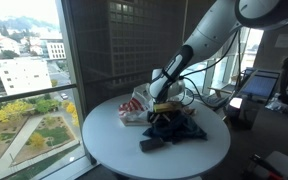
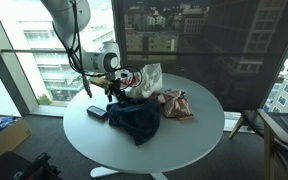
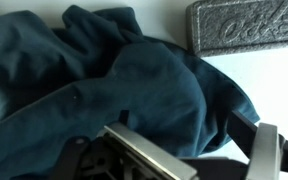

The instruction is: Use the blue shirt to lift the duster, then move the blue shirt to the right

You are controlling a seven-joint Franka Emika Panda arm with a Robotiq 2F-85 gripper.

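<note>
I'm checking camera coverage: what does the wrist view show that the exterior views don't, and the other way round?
Wrist view only: raised lettering on a gray block beside the shirt. Exterior views only: the round white table, the robot arm, a pinkish cloth and the windows. Both: the blue shirt and the gripper right at it.

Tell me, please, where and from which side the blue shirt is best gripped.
Probably a raised fold on top of the shirt, coming down from above. It lies crumpled in a heap on the table, so its ridges stand up while its edges lie flat.
</note>
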